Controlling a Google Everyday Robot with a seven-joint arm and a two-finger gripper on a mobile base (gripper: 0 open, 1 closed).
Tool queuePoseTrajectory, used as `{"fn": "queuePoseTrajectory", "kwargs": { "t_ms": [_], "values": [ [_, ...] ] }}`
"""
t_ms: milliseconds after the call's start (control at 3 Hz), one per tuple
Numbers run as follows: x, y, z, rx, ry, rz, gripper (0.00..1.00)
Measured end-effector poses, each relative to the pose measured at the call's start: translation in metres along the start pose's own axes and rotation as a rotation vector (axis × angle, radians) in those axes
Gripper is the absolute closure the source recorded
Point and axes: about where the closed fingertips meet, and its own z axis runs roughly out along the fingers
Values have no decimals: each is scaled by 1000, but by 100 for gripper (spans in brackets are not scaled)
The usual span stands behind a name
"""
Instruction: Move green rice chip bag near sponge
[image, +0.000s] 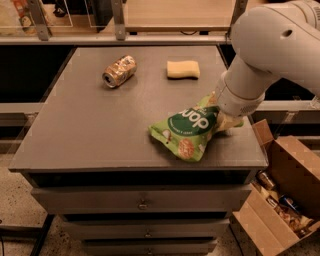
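Note:
The green rice chip bag (187, 131) lies at the front right of the grey table (90, 130), its left end resting on the top and its right end raised. My gripper (223, 119) is at that right end, shut on the bag, with the white arm (272, 45) reaching in from the upper right. One pale finger (229, 123) shows below the wrist. The pale yellow sponge (183, 69) lies at the back of the table, well beyond the bag and apart from it.
A crushed metallic can (119, 70) lies on its side at the back left of the table. An open cardboard box (280, 200) with cans stands on the floor at the right. Drawers (142, 200) are below the table top. A shelf rail (125, 37) runs behind.

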Motion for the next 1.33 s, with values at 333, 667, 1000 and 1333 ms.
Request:
{"fn": "queuePoseTrajectory", "kwargs": {
  "t_ms": [333, 667, 1000, 1333],
  "values": [
    [18, -34, -3, 45, 69, 88, 100],
    [46, -58, -8, 97, 138, 214, 100],
    [64, -78, -16, 163, 149, 322, 100],
    [70, -95, -15, 235, 120, 421, 100]
  ]
}}
